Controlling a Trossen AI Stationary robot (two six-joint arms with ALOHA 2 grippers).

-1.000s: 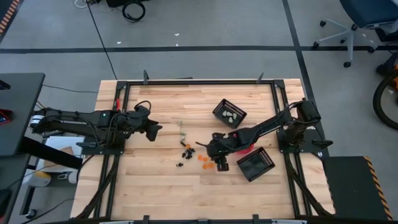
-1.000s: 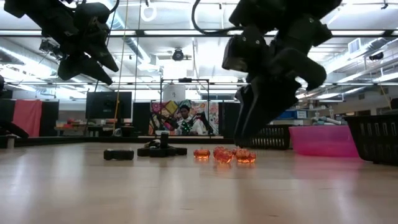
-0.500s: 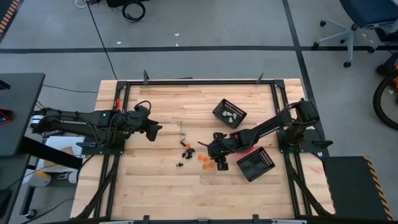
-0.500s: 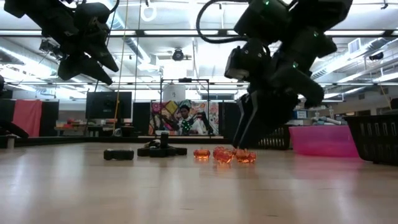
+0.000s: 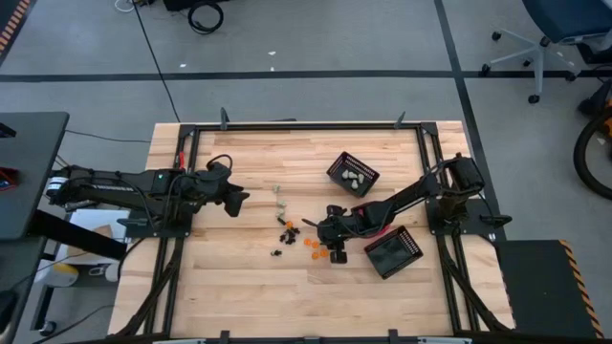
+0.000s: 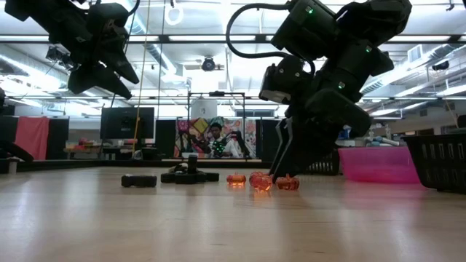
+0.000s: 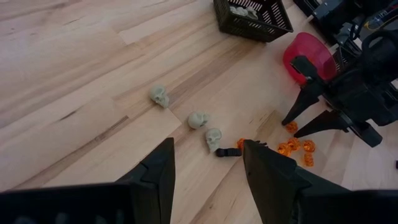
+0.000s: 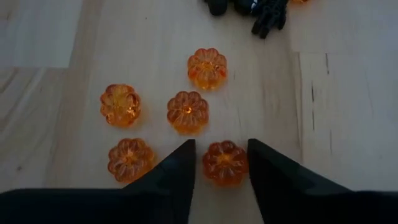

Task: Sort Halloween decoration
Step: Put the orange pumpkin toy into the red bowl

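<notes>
In the high view, your right arm reaches from its base at the right edge of the table (image 5: 239, 287) toward the centre, bent low, with the right gripper (image 5: 320, 239) pointing down over the cluster of orange pumpkins (image 5: 314, 245) just right of the picture's middle. In the right wrist view its two dark fingers (image 8: 171, 171) straddle a single orange pumpkin (image 8: 224, 162) at the bottom centre of the frame; the pumpkin sits between the tips with a sliver of wood showing on either side, so the fingers stand parted around it, not yet pressed against it. Four more pumpkins lie above and to the left of it in that frame, all apart from each other, and black trinkets (image 8: 261, 9) show at the top edge. In the low view the fingertips come down to the wood beside the orange pieces at the centre of the frame.

Your left arm stretches in from the left side of the high view, its left gripper (image 5: 235, 198) held above the table at centre left, fingers spread and holding nothing. Its wrist view shows three pale skulls (image 7: 196, 119) lying in a loose diagonal near the frame's middle, a black slatted basket (image 7: 273, 30) at the top holding more pale pieces, and a pink bowl (image 7: 301, 53) at the upper right.
</notes>
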